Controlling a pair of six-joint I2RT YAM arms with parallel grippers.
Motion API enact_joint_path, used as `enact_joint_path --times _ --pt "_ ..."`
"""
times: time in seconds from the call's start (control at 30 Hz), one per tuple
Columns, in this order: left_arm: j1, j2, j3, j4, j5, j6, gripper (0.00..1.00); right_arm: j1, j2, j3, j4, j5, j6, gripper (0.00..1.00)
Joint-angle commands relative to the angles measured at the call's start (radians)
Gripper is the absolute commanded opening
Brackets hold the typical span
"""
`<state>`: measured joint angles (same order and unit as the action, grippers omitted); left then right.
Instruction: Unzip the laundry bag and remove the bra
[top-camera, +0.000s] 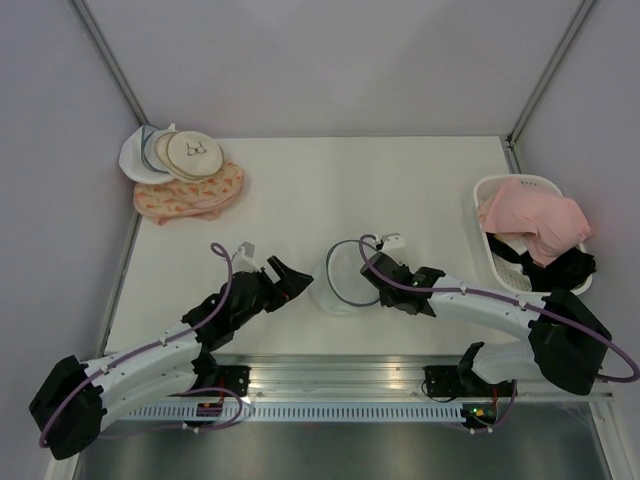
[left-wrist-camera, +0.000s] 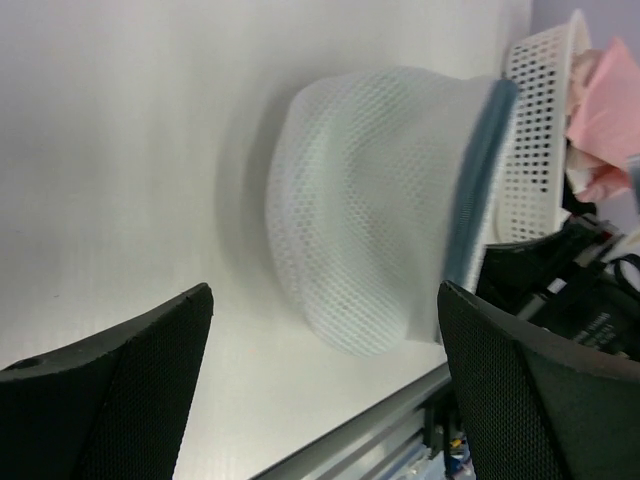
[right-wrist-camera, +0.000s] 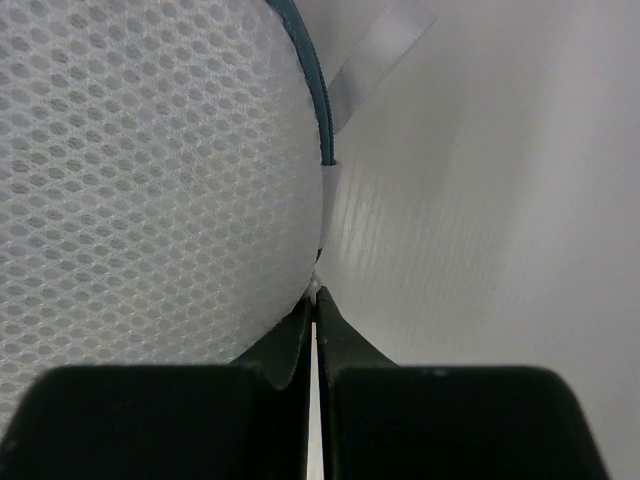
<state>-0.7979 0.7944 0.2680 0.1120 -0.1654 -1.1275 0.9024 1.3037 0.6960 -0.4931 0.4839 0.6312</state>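
The laundry bag (top-camera: 343, 277) is a white mesh pouch with a grey-blue zipper, standing on its edge at the table's front middle. My right gripper (top-camera: 373, 284) is at its right side. In the right wrist view my right gripper (right-wrist-camera: 316, 297) is shut on the thin edge of the laundry bag (right-wrist-camera: 150, 170) just below the zipper (right-wrist-camera: 312, 85). My left gripper (top-camera: 298, 280) is open and empty just left of the bag. In the left wrist view the bag (left-wrist-camera: 370, 210) sits beyond my left gripper (left-wrist-camera: 325, 300). The bra is hidden inside; only a faint pale green tint shows through the mesh.
A white basket (top-camera: 488, 190) at the right holds a pink garment (top-camera: 535, 222) and a black garment (top-camera: 565, 270). Stacked cream and white discs (top-camera: 185, 155) and a pink patterned round bag (top-camera: 190, 196) lie at the back left. A metal rail (top-camera: 400, 372) runs along the front edge.
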Motion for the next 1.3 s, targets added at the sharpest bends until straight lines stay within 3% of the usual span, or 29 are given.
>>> enact_joint_path --times 0.0,0.4,0.5,0.57,0.6,0.7,0.83,0.87,0.93,1.0,1.03,1.13,1.27 --pt "0.002 0.089 -0.03 0.058 -0.034 0.034 0.95 -0.01 0.028 -0.006 0.054 -0.024 -0.018 0.0" --pt "0.011 0.598 0.098 0.538 0.153 0.048 0.88 -0.011 0.02 -0.036 0.106 -0.08 -0.047 0.0" --pt "0.012 0.653 0.14 0.61 0.224 0.041 0.74 -0.013 0.016 -0.039 0.105 -0.079 -0.051 0.0" --pt "0.012 0.681 0.145 0.643 0.25 0.037 0.49 -0.011 0.006 -0.038 0.099 -0.076 -0.05 0.0" --pt "0.012 0.68 0.142 0.647 0.251 0.037 0.29 -0.011 -0.004 -0.036 0.094 -0.068 -0.05 0.0" --pt "0.014 0.652 0.135 0.593 0.227 0.048 0.02 -0.013 -0.029 -0.035 0.088 -0.057 -0.044 0.01" --pt "0.016 0.588 0.111 0.527 0.199 0.073 0.02 -0.014 -0.05 -0.013 0.047 -0.003 -0.028 0.01" --pt "0.016 0.55 0.105 0.502 0.173 0.08 0.02 -0.013 -0.066 -0.006 0.013 0.011 -0.022 0.11" --pt "0.016 0.51 0.108 0.366 0.108 0.106 0.02 -0.013 -0.093 0.011 -0.022 0.041 -0.011 0.52" --pt "0.016 0.444 0.115 0.272 0.061 0.123 0.02 -0.013 -0.151 0.023 -0.071 0.047 -0.014 0.68" --pt "0.016 0.422 0.114 0.24 0.043 0.135 0.02 -0.014 -0.17 0.039 -0.087 0.044 -0.019 0.81" --pt "0.016 0.367 0.114 0.141 -0.022 0.156 0.02 -0.014 -0.231 0.088 -0.139 0.006 -0.039 0.98" --pt "0.016 0.35 0.125 0.063 -0.036 0.158 0.02 0.006 -0.262 0.14 -0.089 -0.119 -0.085 0.98"
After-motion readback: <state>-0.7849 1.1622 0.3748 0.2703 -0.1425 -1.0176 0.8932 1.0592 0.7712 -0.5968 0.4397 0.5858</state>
